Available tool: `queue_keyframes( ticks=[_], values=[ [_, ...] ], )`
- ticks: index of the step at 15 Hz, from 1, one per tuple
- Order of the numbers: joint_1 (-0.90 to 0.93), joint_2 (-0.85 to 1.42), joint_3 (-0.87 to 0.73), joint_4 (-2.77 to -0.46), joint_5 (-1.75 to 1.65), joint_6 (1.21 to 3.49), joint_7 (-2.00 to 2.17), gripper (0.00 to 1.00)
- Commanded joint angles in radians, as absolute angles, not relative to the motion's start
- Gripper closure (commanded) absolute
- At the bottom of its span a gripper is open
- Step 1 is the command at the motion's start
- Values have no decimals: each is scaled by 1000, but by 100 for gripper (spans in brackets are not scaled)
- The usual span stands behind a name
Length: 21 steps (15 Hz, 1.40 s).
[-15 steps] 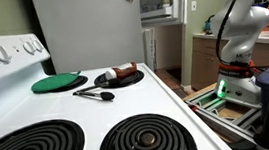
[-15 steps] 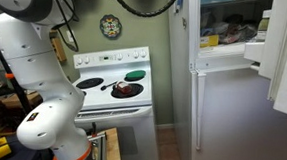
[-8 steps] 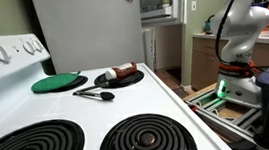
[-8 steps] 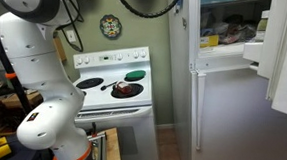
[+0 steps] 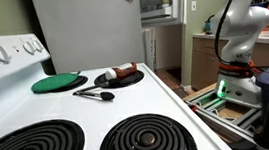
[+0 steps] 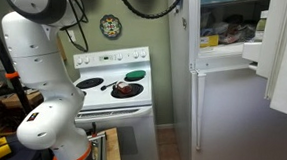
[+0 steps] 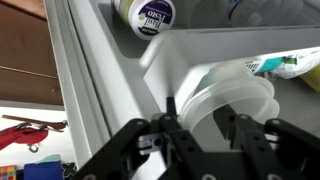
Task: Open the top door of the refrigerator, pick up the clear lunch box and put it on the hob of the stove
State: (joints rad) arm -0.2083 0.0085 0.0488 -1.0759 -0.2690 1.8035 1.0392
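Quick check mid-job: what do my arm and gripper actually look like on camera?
The arm is glossy white, built of rounded, bulbous segments, with an orange-red band near its base. Black cables hang by its upper joint. The gripper is matte black, with two jointed linkage fingers.

A: Exterior views: even indoor light, soft shadows. White hob (image 5: 166,92) bright, not blown out. Refrigerator (image 6: 231,115) front sits in dull grey shade.
B: Wrist view's dimmer: whites mostly grey, strong contrast. Dark gripper (image 7: 198,118) up close is slightly soft.
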Motion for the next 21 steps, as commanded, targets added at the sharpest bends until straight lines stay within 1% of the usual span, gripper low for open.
queue_keyframes(
  ticks=[1, 2, 3, 21],
  values=[
    [-209, 36, 48, -1019, -257, 1754, 1060, 88],
    [-210, 35, 46, -1015, -250, 1758, 1057, 95],
    [-212, 36, 45, -1010, -242, 1759, 1054, 100],
    [-311, 41, -35, -967, 128, 1797, 907, 99]
  ],
)
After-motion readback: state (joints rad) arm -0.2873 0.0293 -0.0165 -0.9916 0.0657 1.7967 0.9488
